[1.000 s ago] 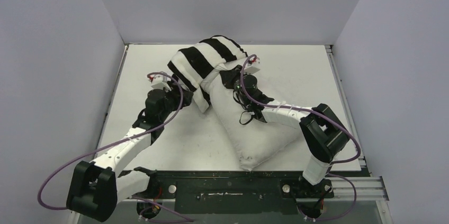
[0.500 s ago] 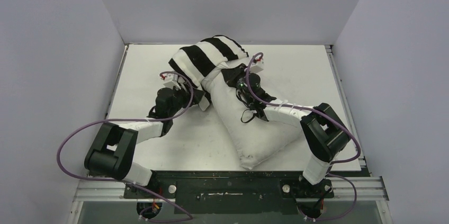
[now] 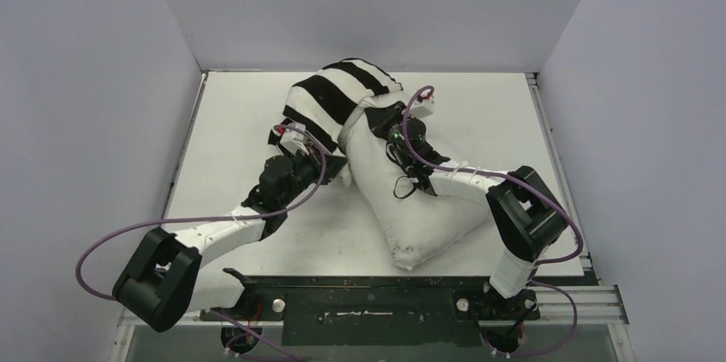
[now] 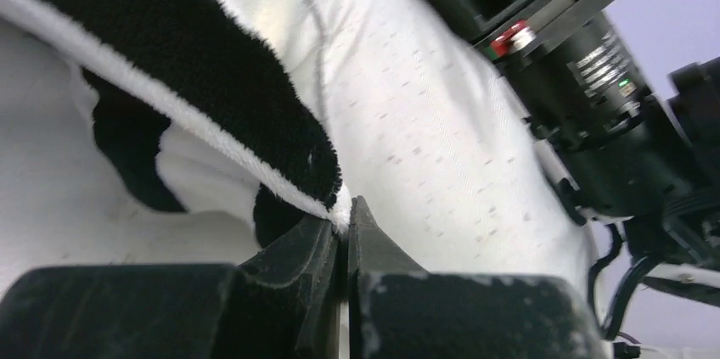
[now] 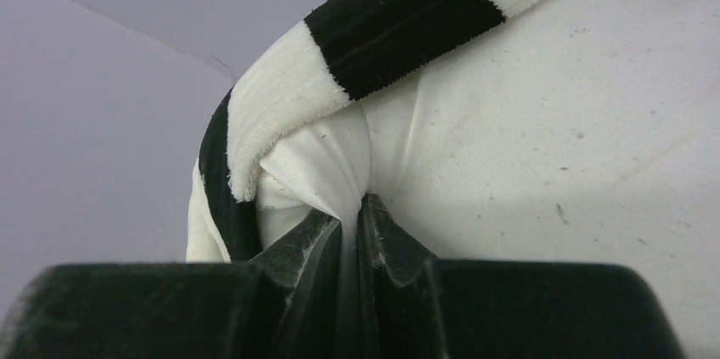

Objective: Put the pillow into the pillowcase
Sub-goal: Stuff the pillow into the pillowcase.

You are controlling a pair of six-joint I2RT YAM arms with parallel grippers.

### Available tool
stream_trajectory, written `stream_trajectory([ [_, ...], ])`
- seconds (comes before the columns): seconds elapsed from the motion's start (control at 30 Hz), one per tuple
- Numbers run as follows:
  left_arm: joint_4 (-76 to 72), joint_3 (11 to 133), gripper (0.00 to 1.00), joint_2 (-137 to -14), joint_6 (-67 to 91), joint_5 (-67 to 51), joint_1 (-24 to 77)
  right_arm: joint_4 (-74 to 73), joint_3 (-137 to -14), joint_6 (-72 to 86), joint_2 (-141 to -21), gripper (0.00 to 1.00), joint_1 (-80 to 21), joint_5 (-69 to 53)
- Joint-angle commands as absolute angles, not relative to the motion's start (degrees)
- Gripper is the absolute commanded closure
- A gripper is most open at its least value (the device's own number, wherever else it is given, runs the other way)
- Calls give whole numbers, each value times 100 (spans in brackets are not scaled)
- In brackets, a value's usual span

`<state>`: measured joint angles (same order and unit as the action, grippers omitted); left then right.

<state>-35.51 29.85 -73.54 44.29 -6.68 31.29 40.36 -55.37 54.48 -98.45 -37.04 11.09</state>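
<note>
Slippage looks the likeliest trouble, since the left gripper (image 4: pixel 346 215) pinches only a thin fold at the mouth of the pillowcase (image 3: pixel 330 92) and the right gripper only bunched pillow fabric just under the hem, while the pillow (image 3: pixel 411 208) lies half out, its covered end near the far edge of the table (image 3: pixel 231 122), with room either side.

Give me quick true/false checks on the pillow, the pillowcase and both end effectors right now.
1. The pillow is fully inside the pillowcase. False: only its far end is covered; the near part lies bare.
2. The left end effector is shut on the pillowcase hem. True.
3. The right end effector is wide open. False: it is shut, pinching bunched white pillow fabric just under the hem.
4. The pillowcase is black-and-white striped. True.
</note>
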Motion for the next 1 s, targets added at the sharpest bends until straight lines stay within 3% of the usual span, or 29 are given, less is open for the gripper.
stream_trajectory([
  [0.0, -3772, 2457, 100, -7230, 4675, -623, 3094, 4153, -5767, 5154, -9584, 100, -3574, 1372],
  [0.23, -3365, 2753, 100, -7009, 4458, -720, 2774, 3056, -5583, 3761, -9111, 45, -3542, 99],
  [0.43, -3279, 2762, 100, -6810, 4403, -653, 2735, 1772, -5906, 1895, -8351, 19, -3585, -820],
  [0.8, -3076, 2990, 100, -6662, 4408, -666, 2733, -144, -7048, -1214, -8662, 15, -4316, -964],
  [0.97, -2944, 3047, 100, -6458, 4479, -642, 2751, -95, -7281, -1683, -9327, 15, -4416, -1223],
])
